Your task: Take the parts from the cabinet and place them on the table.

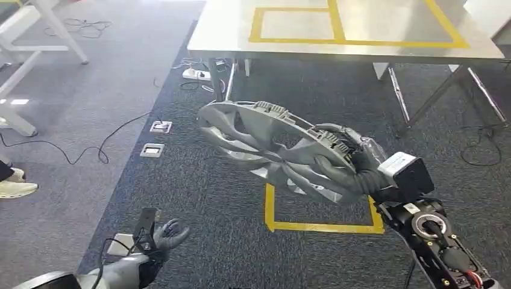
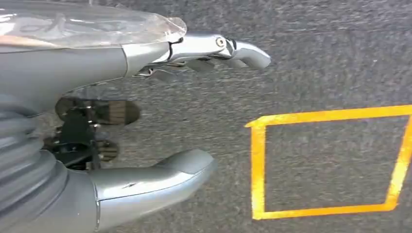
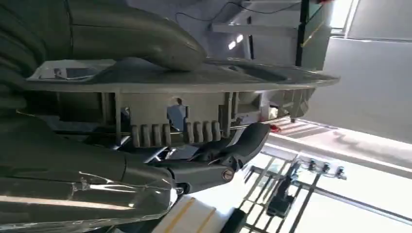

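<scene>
Head view: right hand (image 1: 352,165) grips fan part (image 1: 271,147).

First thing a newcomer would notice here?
The big grey fan part held up over the dark carpet by the right hand, which grips its rim. Beyond it stands a steel table marked with yellow tape. The left hand hangs low and open, holding nothing.

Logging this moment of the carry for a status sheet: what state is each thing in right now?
Grey plastic fan-shaped part: gripped at its rim, held tilted above the carpet.
Right hand: grips the part.
Left hand: holds nothing, fingers apart, low over the carpet.
Grey table with yellow tape outlines: bare where visible.
</scene>
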Controlling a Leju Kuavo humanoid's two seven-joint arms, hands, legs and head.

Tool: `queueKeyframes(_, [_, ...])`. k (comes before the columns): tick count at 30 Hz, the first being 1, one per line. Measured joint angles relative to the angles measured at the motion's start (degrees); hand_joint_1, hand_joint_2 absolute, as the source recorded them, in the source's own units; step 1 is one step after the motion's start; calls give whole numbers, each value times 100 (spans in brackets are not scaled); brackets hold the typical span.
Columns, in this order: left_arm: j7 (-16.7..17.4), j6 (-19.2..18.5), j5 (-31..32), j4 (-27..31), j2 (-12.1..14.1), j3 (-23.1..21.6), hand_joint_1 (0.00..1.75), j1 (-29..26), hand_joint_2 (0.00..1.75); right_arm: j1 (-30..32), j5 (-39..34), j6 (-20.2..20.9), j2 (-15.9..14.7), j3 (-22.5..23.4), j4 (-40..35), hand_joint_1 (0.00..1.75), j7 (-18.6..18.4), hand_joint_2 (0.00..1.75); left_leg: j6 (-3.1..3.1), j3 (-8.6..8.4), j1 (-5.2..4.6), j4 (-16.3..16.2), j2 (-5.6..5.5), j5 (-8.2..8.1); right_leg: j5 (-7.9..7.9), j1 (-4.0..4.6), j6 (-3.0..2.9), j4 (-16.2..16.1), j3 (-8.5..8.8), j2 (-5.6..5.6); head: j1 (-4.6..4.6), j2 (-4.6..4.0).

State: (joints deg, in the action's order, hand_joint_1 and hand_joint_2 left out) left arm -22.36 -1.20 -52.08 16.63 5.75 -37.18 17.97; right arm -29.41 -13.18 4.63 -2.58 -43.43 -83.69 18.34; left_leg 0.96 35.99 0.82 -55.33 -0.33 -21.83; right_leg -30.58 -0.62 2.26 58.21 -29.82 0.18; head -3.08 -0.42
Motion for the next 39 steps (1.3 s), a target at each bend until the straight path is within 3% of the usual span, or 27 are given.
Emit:
queueKeyframes(2, [0, 0, 4, 0, 7, 0, 0, 4, 175, 6, -2, -2, 0, 2, 0, 175, 2, 175, 41, -68, -13, 0, 0, -63, -352, 6, 3, 1022, -543, 3, 22, 0])
queueKeyframes(3, [0, 2, 2, 0, 4, 0, 0, -3, 175, 18, 0, -4, -2, 2, 0, 175, 4, 175, 53, -104, -29, -1, -1, -96, -447, 7, 8, 1462, -817, 3, 24, 0])
queueKeyframes(4, [0, 2, 2, 0, 2, 0, 0, -9, 175, 37, 0, -7, -2, 2, 0, 175, 2, 175, 59, -154, -42, -1, -9, -135, -404, 7, 6, 1683, -1016, 3, 22, 0])
queueKeyframes(5, [0, 2, 2, 0, 0, 0, 0, -12, 175, 56, 0, -4, -2, 2, 0, 175, 0, 175, 56, -209, -50, -1, -25, -172, -224, 10, -9, 1578, -1045, 3, 26, 0])
queueKeyframes(6, [0, 2, 2, 0, 0, 0, 0, -12, 175, 62, 0, -4, -4, 2, 0, 175, 0, 175, 52, -284, -57, -1, -42, -220, 108, 14, -42, 1182, -944, 3, 33, 0])
queueKeyframes(8, [0, 0, 2, 0, -11, 0, 0, -8, 175, 57, -2, -4, -4, 6, 0, 175, 0, 175, 34, -437, -72, 2, -57, -319, 819, 59, -148, 127, -585, 13, 41, 0])
queueKeyframes(9, [0, -4, 2, -2, -33, 0, 0, -6, 175, 57, -4, -4, -4, 7, 2, 175, 4, 175, 14, -454, -75, 10, -57, -352, 821, 84, -201, -29, -470, 24, 37, 0])
queueKeyframes(10, [0, -4, 0, -2, -26, 0, 0, 13, 175, 47, -9, -4, -4, 7, -2, 175, 9, 175, -10, -440, -92, 2, -69, -355, 824, 100, -211, -148, -416, 5, 39, 0])
queueKeyframes(12, [0, -7, -9, -2, -26, 0, 0, 1, 175, 42, -9, -4, -4, 11, -4, 175, 11, 175, -60, -398, -73, 17, -58, -357, 699, 117, -236, -263, -377, 5, 63, 0])
queueKeyframes(14, [0, -9, -9, 0, -17, 0, 0, 4, 175, 50, -2, -2, -2, 11, -9, 175, 2, 175, -129, -426, -84, 5, -43, -427, 710, 26, -254, -402, -249, -5, 55, 0])
queueKeyframes(15, [-2, -9, -7, 0, -22, -2, 0, 14, 175, 50, 0, 2, -2, 13, -9, 175, 0, 175, -168, -362, -84, -192, -20, -489, 707, 34, -260, -450, -197, 3, 35, 0])
queueKeyframes(18, [-2, -24, -7, -2, -11, 0, 0, 14, 175, 41, -20, 0, -2, 15, -9, 175, 35, 175, -257, 484, -33, -1567, -17, -929, 652, 30, -307, -454, -146, -3, 0, 0])
queueKeyframes(19, [-2, -24, -7, 0, -11, -2, 0, -7, 175, 42, -22, 0, -2, 15, -9, 175, 37, 175, -277, 735, -15, -1862, -14, -933, 620, 24, -307, -452, -119, 0, 0, 0])
queueKeyframes(20, [-2, -24, -7, -2, -9, -2, 0, -18, 175, 50, -22, 2, -2, 15, -9, 175, 37, 175, -292, 803, 4, -1825, -13, -787, 591, 20, -297, -452, -79, 6, -13, 0])
queueKeyframes(21, [-2, -24, -7, -2, 0, -2, 0, -20, 175, 59, -22, 2, -2, 15, -7, 175, 35, 175, -303, 733, 22, -1542, -10, -534, 551, 14, -285, -452, -28, 8, -20, 0])
queueKeyframes(23, [-2, -35, -7, -2, 15, -2, 0, -9, 175, 58, -22, 4, -2, 15, -7, 175, 35, 175, -320, 305, 51, -462, 15, 120, 442, -7, -228, -430, 92, 8, -28, 0])
queueKeyframes(24, [-2, -33, -7, -2, 15, -2, 0, -8, 175, 52, -28, 4, -2, 15, -7, 175, 39, 175, -326, 165, 66, -67, 48, 239, 381, 10, -181, -421, 99, 6, -35, 0])
queueKeyframes(25, [-2, -35, -7, -2, 22, -2, 0, 6, 175, 38, -39, 4, -2, 15, -7, 175, 52, 175, -286, 83, 23, 25, 17, 133, 327, 39, -142, -388, 103, 24, -51, 0])
queueKeyframes(28, [-2, -35, -9, 0, 17, -2, 0, 3, 175, 33, -39, 2, -2, 17, -2, 175, 61, 175, -134, 58, 21, 23, -4, 48, 315, 36, -64, -396, 178, 25, -11, 0])
queueKeyframes(30, [-7, -42, -9, -2, 15, -2, 0, 0, 175, 29, -39, 4, -2, 17, 0, 175, 61, 175, -47, -74, 24, 40, -13, -7, 158, 5, -16, -189, 110, 9, 11, 0])
queueKeyframes(31, [-7, -42, -9, 0, 17, -2, 0, 7, 175, 17, -44, 4, -2, 20, 0, 175, 63, 175, -12, -114, 15, 39, -12, -35, -16, 1, -6, 227, -82, 6, 26, 0])
queueKeyframes(33, [-7, -42, -11, -2, 22, -2, 0, 5, 175, 23, -50, 4, -2, 20, 2, 175, 72, 175, 18, -174, -5, 39, -13, -96, -335, 5, 7, 1189, -638, 8, 33, 0])
queueKeyframes(34, [-7, -42, -11, -2, 20, -2, 0, -5, 175, 32, -50, 2, -2, 17, 9, 175, 72, 175, 23, -215, -16, 38, -14, -137, -421, 4, 14, 1517, -877, 7, 28, 0])
queueKeyframes(35, [-7, -42, -13, -2, 20, -2, 0, -15, 175, 45, -50, 4, -2, 17, 20, 175, 70, 175, 23, -276, -25, 38, -24, -185, -357, 5, 13, 1559, -998, 7, 30, 0])
queueKeyframes(36, [-7, -42, -20, 0, 20, -2, 0, -21, 175, 56, -50, 4, -4, 17, 28, 175, 68, 175, 19, -351, -29, 38, -37, -236, -137, 5, -5, 1324, -969, 7, 33, 0])
queueKeyframes(39, [-7, -42, -28, -2, 6, -2, 0, -31, 175, 55, -50, 4, -4, 17, 42, 175, 72, 175, -19, -547, -35, 55, -50, -401, 938, 27, -129, -71, -580, 7, 54, 0])
